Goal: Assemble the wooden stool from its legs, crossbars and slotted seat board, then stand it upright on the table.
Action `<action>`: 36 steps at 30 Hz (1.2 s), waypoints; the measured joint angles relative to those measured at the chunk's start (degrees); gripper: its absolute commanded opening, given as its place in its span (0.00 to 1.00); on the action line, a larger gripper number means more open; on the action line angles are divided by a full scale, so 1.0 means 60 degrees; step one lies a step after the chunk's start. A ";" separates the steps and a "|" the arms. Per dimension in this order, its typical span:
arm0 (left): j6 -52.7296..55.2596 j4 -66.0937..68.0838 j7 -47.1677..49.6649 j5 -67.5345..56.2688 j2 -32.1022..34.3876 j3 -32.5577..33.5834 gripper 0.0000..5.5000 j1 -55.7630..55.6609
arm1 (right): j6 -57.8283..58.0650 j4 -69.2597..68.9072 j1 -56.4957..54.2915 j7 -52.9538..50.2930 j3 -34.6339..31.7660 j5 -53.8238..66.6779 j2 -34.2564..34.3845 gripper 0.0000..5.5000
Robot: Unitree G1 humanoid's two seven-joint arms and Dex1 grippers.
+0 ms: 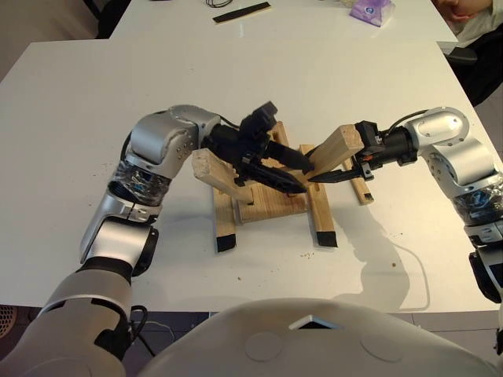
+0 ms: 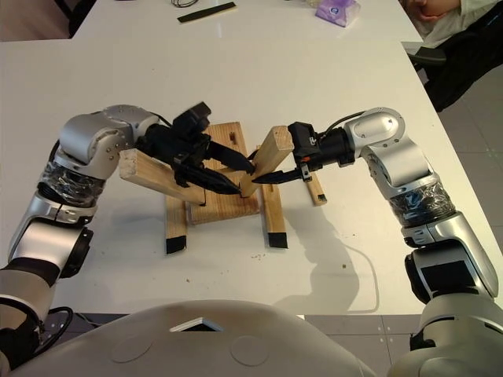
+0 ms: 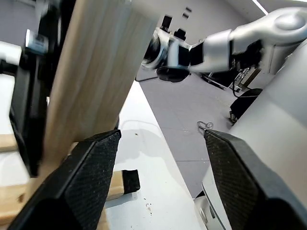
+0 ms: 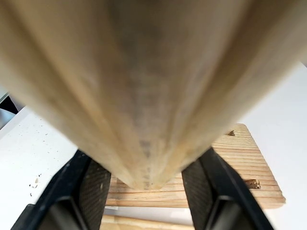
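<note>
seat board (image 1: 271, 206) flat on table (image 1: 94, 118) | leg (image 1: 339, 148) tilted over seat board's right edge, clamped by right gripper (image 1: 324, 163) | left gripper (image 1: 301, 176) spread wide above seat board, holding nothing | black-tipped legs (image 1: 225, 229) along seat board's sides | crossbar (image 1: 363, 188) just right of seat board

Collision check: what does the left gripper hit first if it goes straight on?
Probably the wooden leg clamped in the right gripper; the left gripper's open fingers point at its lower end. Depth unclear.
</note>
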 measured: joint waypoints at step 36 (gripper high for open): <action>0.0661 0.0147 0.3052 -0.2415 -0.0759 0.2630 0.59 0.0464 | -0.0106 0.0062 -0.0214 -0.0003 0.0282 -0.0011 0.0167 0.36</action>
